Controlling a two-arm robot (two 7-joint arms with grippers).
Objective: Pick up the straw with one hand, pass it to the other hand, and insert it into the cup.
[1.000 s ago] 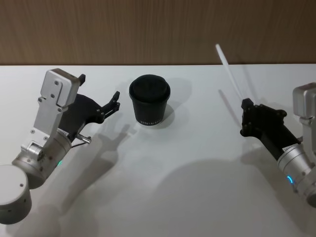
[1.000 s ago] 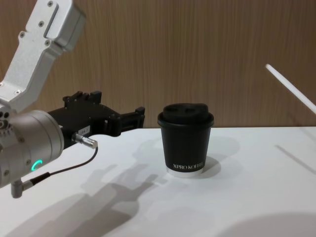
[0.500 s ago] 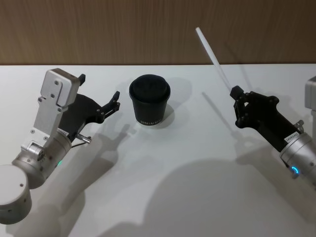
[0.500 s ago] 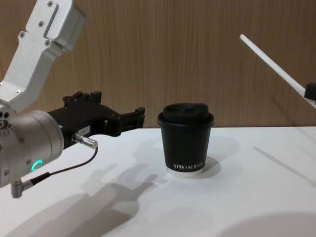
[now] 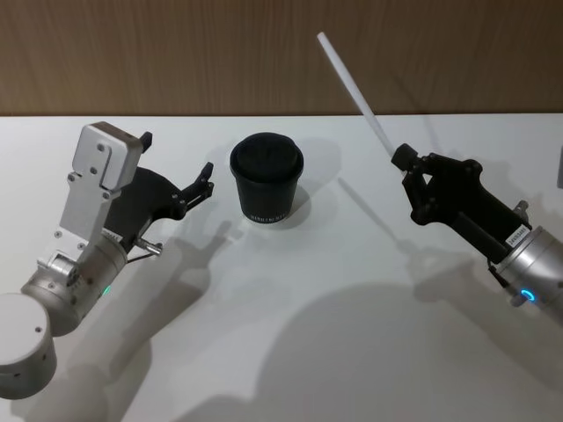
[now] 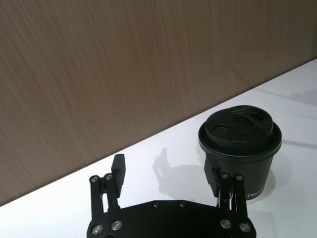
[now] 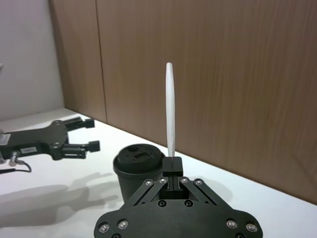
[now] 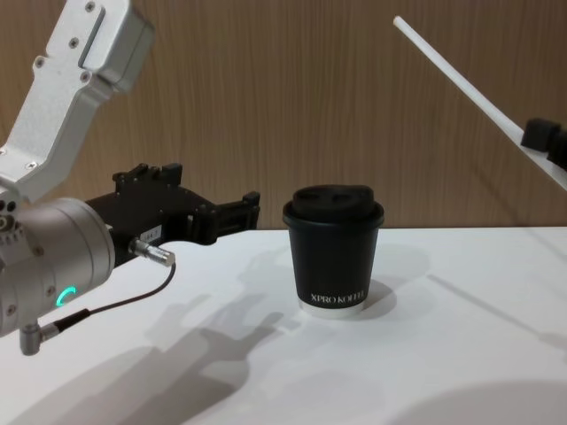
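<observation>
The white straw (image 5: 354,92) slants up and to the left, high above the table, its lower part clamped in my right gripper (image 5: 403,160), which is shut on it to the right of the cup. The same straw (image 8: 461,84) crosses the chest view's upper right, and in the right wrist view the straw (image 7: 170,109) rises straight from the right gripper (image 7: 172,163). The black lidded cup (image 5: 266,176) stands upright at the table's middle back. My left gripper (image 5: 176,155) hovers open just left of the cup (image 6: 240,144), holding nothing.
The white table (image 5: 308,308) runs up to a brown wood-panel wall (image 5: 176,53) at the back. A thin dark cable (image 8: 115,305) loops from my left wrist. Bare table surface lies in front of the cup and between the two arms.
My right gripper has carried the straw left and upward, closer to the cup. The left arm and the cup have stayed where they were.
</observation>
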